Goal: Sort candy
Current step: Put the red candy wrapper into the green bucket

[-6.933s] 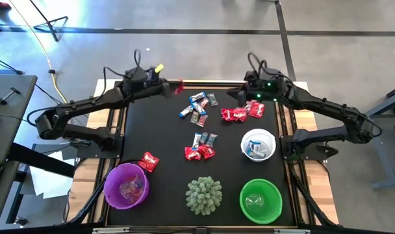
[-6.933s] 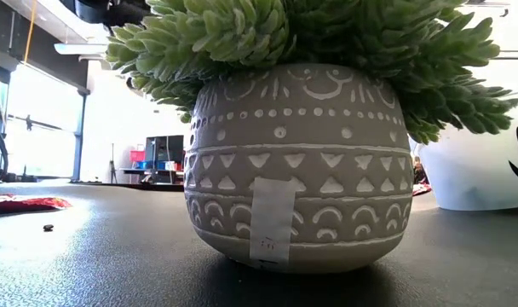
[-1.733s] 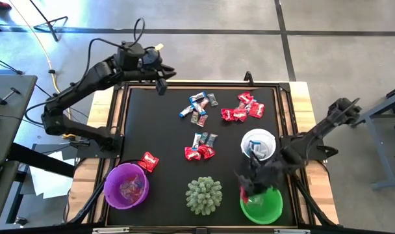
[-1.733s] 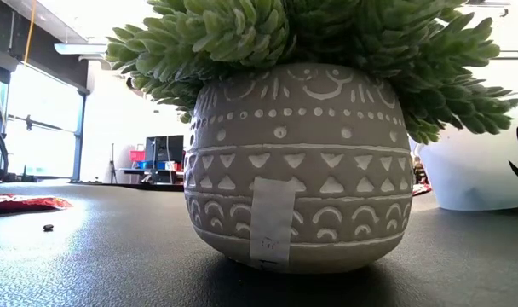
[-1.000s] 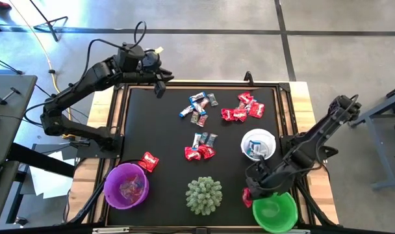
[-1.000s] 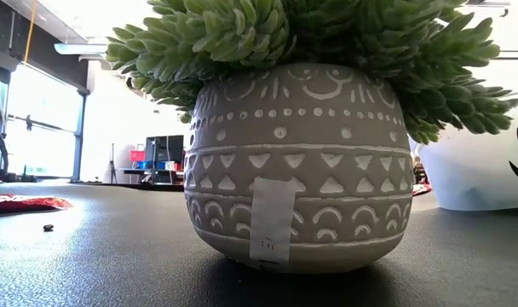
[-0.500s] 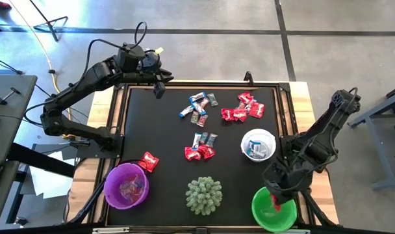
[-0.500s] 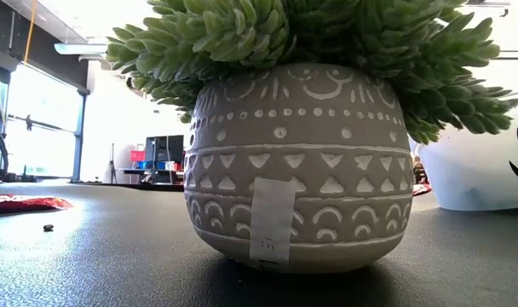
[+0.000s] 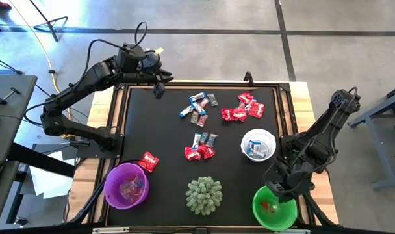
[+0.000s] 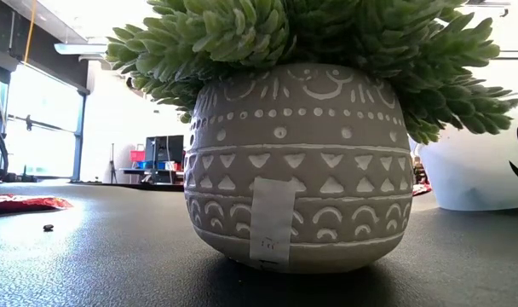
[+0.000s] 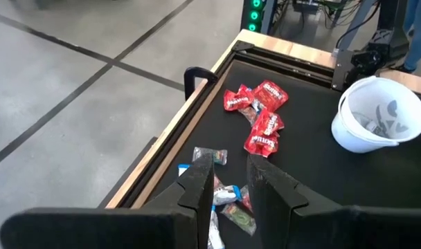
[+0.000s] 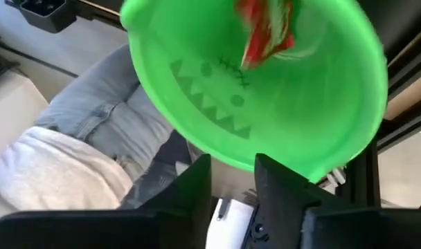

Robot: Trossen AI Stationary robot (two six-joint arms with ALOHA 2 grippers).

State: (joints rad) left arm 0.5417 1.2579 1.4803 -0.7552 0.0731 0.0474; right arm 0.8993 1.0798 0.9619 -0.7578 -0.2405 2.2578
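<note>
Right gripper point(image 9: 280, 190) is hanging over the far rim of the green bowl point(image 9: 259, 214), which sits at the near right corner of the table, part off the edge afaict. Fingers are parted w/ a narrow gap and nothing between them; a red candy point(image 12: 266, 31) shows blurred inside the bowl in the right wrist view, so looks like it's mid-drop or just landed. There's a person's legs visible below the bowl in that same view, fwiw.

Left gripper point(image 9: 160, 89) waits at the far left corner of the black mat point(image 9: 165, 130), fingers slightly apart, empty.

Rest of the candy: red pile point(image 9: 242, 109) far right, blue-white bunch point(image 9: 198, 106) mid-far, mixed cluster point(image 9: 201, 147) mid mat, one red point(image 9: 149, 161) next to the purple bowl point(image 9: 126, 185). White bowl point(image 9: 258, 144) has some in it already.

Tbh best move imo: lift straight up before swinging back so the fingers don't clip the rim, that bowl looks easy to nudge off. Then go for the red pile, grab from the edge of it.
</note>
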